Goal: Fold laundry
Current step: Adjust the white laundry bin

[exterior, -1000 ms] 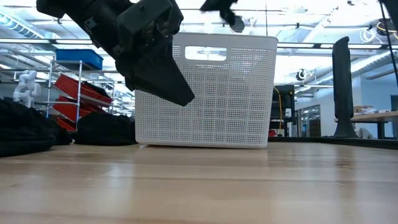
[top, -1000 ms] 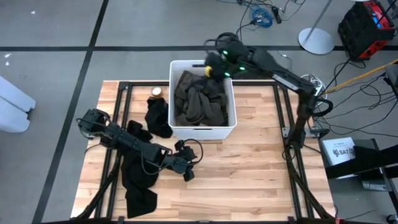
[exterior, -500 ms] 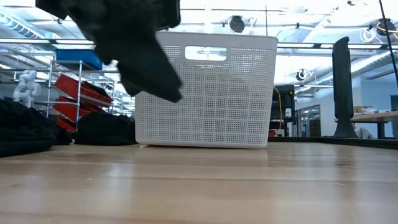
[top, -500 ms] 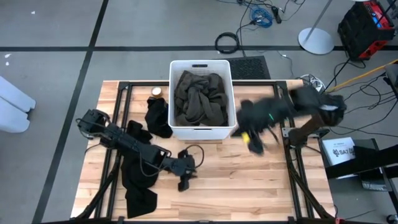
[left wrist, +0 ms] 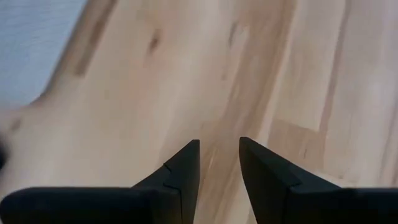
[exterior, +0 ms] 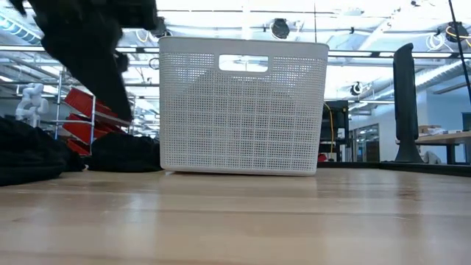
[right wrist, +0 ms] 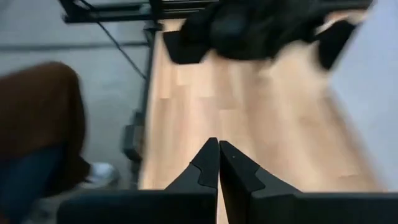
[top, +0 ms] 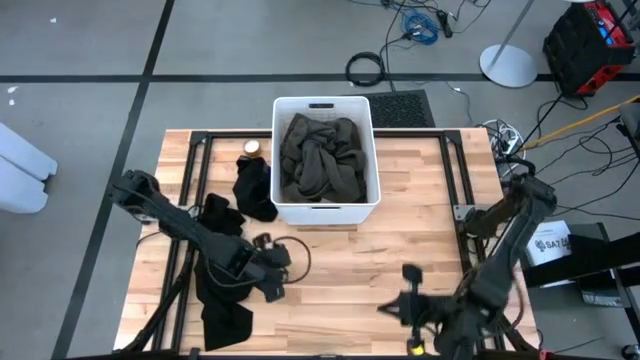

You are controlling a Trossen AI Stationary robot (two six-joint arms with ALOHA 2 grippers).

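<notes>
From above, a white bin [top: 325, 205] stands at the far middle of the wooden table [top: 400, 250], filled with a dark olive-grey garment [top: 322, 155]. Black clothes [top: 255, 188] lie just left of the bin, and more black cloth [top: 215, 290] trails down the table's left side toward the near edge. The left gripper [top: 268, 285] hangs over the table's left half, beside that black cloth. The right gripper [top: 408, 300] is held well up near the table's near right edge.

From table height, the bin [exterior: 243, 110] stands on the table, with black clothes [exterior: 29, 151] heaped to one side. A dark, blurred arm shows at the upper corner; its gripper cannot be made out there.

The left wrist view shows the left gripper [left wrist: 219, 165] with its fingers partly apart and nothing between them, above bare wood [left wrist: 186, 74].

The right wrist view shows the right gripper [right wrist: 219, 163] with fingers pressed together, holding nothing. Black clothes [right wrist: 249, 28] lie farther along the table. A person's leg and shoe [right wrist: 37, 137] show on the floor beside the table.
</notes>
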